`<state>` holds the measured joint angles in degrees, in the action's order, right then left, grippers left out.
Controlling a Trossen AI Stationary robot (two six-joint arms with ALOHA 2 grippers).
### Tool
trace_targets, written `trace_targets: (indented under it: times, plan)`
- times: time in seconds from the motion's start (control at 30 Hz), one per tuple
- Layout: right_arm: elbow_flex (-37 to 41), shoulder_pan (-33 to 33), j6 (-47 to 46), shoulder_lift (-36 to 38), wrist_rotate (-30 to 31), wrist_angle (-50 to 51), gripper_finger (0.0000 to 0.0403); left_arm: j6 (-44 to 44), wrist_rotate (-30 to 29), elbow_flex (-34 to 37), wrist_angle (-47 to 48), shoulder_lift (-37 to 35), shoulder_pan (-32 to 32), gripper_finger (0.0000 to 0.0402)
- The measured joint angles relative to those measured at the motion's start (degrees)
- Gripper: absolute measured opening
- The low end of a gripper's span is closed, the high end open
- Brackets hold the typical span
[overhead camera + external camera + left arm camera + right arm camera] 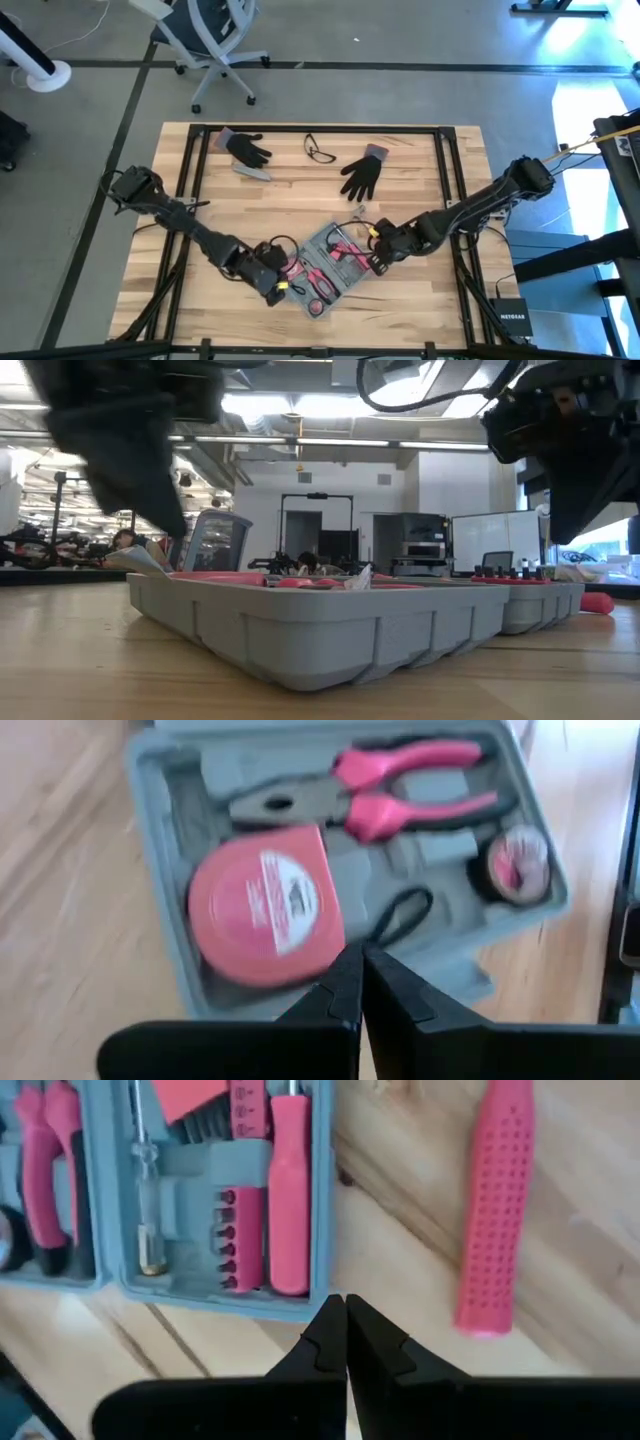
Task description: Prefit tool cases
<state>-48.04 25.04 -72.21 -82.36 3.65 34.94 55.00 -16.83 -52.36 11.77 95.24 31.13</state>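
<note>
Tool case (335, 265) lies open near the table's (420, 310) front edge, centre, both grey moulded plastic halves up. Tape measure (265, 905) and pliers (400, 785) sit in their recesses; screwdriver (288, 1190) and bit strip (238, 1230) in the other half. A pink perforated handle (495, 1200) lies loose on bare wood just beside the case.

Left gripper (272, 282) at the case's left edge, right gripper (385, 252) at its right; both pinched shut, empty.

Step looks early: next, seat the loose tool.
</note>
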Motion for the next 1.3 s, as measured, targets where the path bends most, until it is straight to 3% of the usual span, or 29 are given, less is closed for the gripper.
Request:
trace_targets:
  times: [0.27, 0.6, 0.9, 1.07, 1.3]
  plan:
    - [2.7, 0.05, 0.3, -0.58, 0.64, -9.23, 0.0, 1.45, -0.86, 0.22, 7.91, -0.02, 1.05, 0.0]
    - [2.83, -0.31, -1.33, -6.29, -0.4, -15.35, 0.0, -4.65, -1.8, 0.35, 2.16, 0.04, -1.96, 0.0]
    - [2.48, -0.26, -4.67, -9.14, 1.15, -16.16, 0.0, -7.45, -0.26, 0.39, 11.51, 0.26, -2.3, 0.0]
    - [2.64, 1.56, -9.95, -9.38, 2.32, -18.25, 0.0, -13.39, -0.72, 0.29, 15.03, 0.64, -4.46, 0.0]
    - [2.79, 5.09, -18.65, -9.44, 2.85, -20.09, 0.0, -20.39, -0.73, 2.16, 11.25, 0.7, -9.69, 0.0]
